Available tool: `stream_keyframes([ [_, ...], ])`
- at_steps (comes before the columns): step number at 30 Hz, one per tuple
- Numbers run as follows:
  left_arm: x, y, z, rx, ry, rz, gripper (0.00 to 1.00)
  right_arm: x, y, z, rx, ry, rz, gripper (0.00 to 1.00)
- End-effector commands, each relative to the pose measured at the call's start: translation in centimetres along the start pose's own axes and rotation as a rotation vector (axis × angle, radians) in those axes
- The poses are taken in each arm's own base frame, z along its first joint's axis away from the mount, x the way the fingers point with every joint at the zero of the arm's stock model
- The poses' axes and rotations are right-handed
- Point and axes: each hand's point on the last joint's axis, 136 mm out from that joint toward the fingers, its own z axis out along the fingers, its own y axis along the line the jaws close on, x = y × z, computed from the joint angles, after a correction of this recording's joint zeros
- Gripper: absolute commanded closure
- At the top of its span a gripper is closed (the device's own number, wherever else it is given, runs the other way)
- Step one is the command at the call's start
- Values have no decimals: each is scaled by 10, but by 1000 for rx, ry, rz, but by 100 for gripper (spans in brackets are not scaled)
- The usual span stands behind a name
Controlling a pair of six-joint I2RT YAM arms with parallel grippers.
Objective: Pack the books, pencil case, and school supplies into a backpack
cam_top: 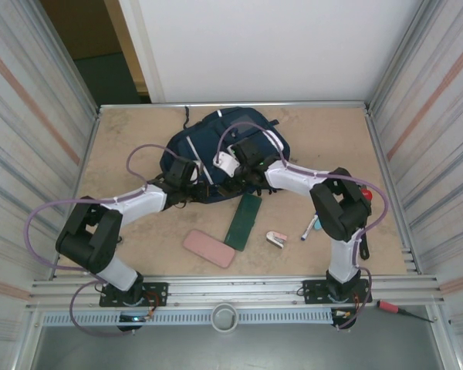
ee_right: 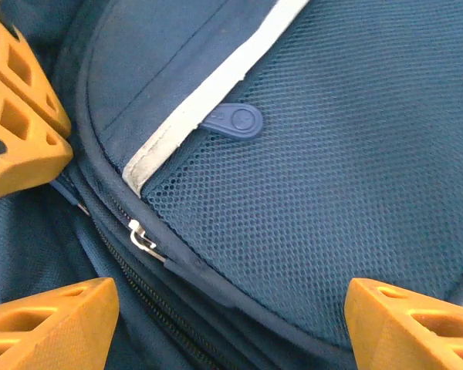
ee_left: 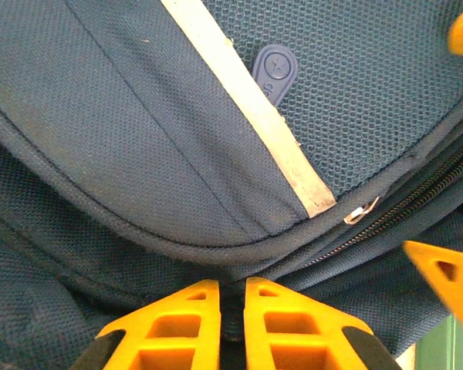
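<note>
Catalogue of the table [cam_top: 123, 131], all places given from the backpack.

1. Backpack [cam_top: 216, 127]: navy, lying flat. We cannot see inside it, so we cannot tell what it holds. Its front mesh pocket [ee_right: 332, 193] has a blue rubber tab [ee_right: 235, 122] at its top edge, beside the pale stripe. A metal zip slider [ee_right: 143, 235] sits on the seam below.
2. Left gripper [ee_left: 231, 297]: at the backpack's near left edge, jaws pinched almost together on a fold of its fabric.
3. Right gripper [ee_right: 231, 297]: over the backpack's mesh pocket, jaws wide apart, holding nothing.
4. Outside the backpack, on its near side:
   - Dark green flat box [cam_top: 244, 221], just beside its near edge.
   - Pink pencil case [cam_top: 208, 248], farther off.
   - Pink-and-white item [cam_top: 276, 239].
   - Marker pen [cam_top: 309, 228], toward the backpack's right.
</note>
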Motion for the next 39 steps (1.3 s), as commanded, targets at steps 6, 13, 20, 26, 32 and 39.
stream_keyframes([
  [6,23,13,4,-14,53,-23,100,-1,-9,26,85,96,-209,29],
  [13,21,17,-1,2,48,-47,100,-14,-9,16,111,62,-237,85],
  [20,10,6,-10,106,30,-83,88,-47,-10,-23,77,-75,-142,100],
  [26,-6,-1,-22,190,-31,-133,66,-54,-14,-43,27,-138,-56,100],
  [32,-17,-1,-30,198,-66,-127,54,-60,-20,-57,-30,-187,33,100],
  [39,-12,4,-25,162,-24,-78,54,-64,-23,-68,-75,-217,77,100],
])
